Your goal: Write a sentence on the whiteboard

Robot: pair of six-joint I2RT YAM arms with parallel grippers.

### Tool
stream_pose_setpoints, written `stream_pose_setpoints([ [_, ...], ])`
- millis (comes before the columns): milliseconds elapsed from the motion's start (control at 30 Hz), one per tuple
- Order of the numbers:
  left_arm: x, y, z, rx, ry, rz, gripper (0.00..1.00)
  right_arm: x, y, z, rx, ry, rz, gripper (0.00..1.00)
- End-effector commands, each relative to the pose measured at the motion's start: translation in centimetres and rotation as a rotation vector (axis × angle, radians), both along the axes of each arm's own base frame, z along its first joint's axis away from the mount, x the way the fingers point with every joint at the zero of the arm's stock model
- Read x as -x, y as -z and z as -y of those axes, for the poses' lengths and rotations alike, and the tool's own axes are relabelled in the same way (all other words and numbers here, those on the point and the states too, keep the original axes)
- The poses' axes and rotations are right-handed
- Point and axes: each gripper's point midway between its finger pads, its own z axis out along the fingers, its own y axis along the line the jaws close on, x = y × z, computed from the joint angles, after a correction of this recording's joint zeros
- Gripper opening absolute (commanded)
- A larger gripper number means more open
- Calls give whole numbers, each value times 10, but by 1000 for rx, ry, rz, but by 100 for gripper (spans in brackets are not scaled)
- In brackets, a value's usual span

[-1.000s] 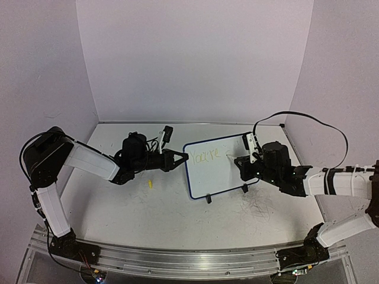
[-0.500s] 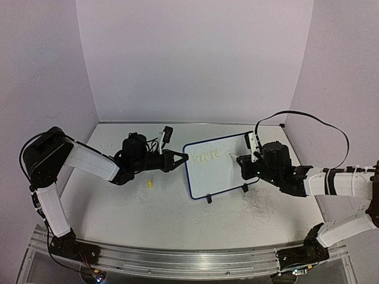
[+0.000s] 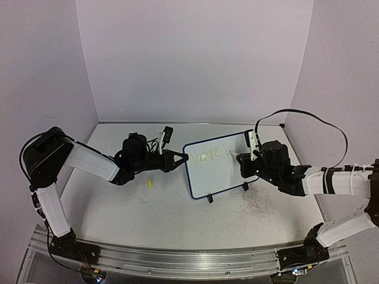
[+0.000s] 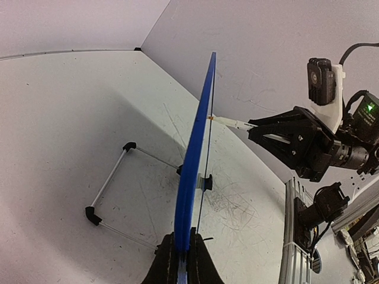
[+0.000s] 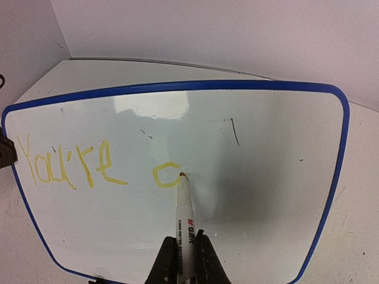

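The whiteboard [image 3: 216, 165] stands tilted on its small black feet in the middle of the table, blue-rimmed [image 5: 177, 86]. My left gripper [image 3: 182, 158] is shut on its left edge, seen end-on as a blue blade [image 4: 192, 171] between the fingers. My right gripper [image 3: 243, 163] is shut on a white marker [image 5: 185, 222] whose tip touches the board. The sentence [image 5: 71, 167] reads "You're" in yellow, followed by a curved "c" stroke [image 5: 164, 176] at the marker tip.
A small yellow marker cap [image 3: 150, 184] lies on the table left of the board. A wire stand [image 4: 112, 189] with black corners props the board behind. Purple walls close in the back and sides. Dark scribble marks [image 3: 257, 207] stain the table near the right arm.
The right gripper has shifted slightly right along the board with the marker, adding a new stroke after "You're". The left arm has held still.
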Motion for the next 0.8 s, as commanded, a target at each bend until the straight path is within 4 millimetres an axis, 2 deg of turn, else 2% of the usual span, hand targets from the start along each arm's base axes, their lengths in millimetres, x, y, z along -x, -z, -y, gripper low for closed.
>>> stream_pose_setpoints([
  [0, 2, -12, -4, 6, -9, 44, 0, -14, -22, -3, -33, 33, 60, 0],
  [767, 2, -12, -5, 5, -15, 45, 0, -16, -26, -10, -43, 10, 66, 0],
])
